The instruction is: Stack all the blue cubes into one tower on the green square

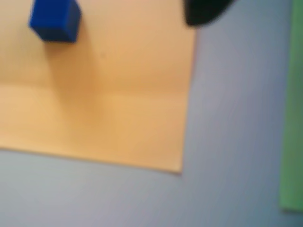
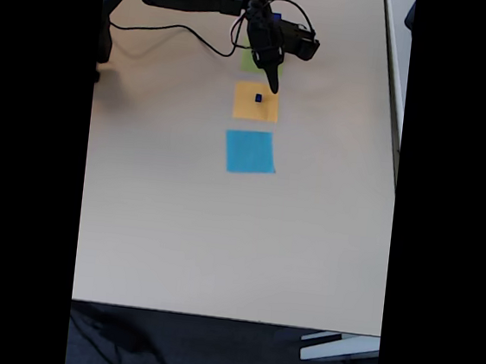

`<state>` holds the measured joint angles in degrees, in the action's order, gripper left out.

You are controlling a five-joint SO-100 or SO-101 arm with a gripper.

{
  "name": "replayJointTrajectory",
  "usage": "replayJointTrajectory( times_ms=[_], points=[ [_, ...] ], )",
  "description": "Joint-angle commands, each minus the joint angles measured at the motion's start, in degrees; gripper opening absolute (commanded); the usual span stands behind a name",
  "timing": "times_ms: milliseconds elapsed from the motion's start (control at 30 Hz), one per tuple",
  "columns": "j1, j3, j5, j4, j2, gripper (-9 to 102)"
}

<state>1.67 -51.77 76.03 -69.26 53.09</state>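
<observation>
Gripper (image 2: 273, 88), jaw state impossible to tell, hovers above flat orange paper square (image 2: 256, 102) bearing small dark blue cube (image 2: 258, 98).

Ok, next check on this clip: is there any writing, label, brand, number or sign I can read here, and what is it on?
None can be read.
The orange square, green square and light-blue square are plain.
The blue cube on the orange square shows no marking in the blurred wrist view.
The arm and its gripper are too small and dark in the fixed view to show any label.
</observation>
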Motion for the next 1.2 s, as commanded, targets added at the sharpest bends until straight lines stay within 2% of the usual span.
replayJointTrajectory(
  times_ms=[0,633,1167],
  points=[
    [0.7,-0.4,-0.9,1.1,5.9,26],
    [4.0,-1.1,-4.4,2.1,1.1,25],
    [2.6,-1.1,-2.2,1.9,-2.5,23]
  ],
)
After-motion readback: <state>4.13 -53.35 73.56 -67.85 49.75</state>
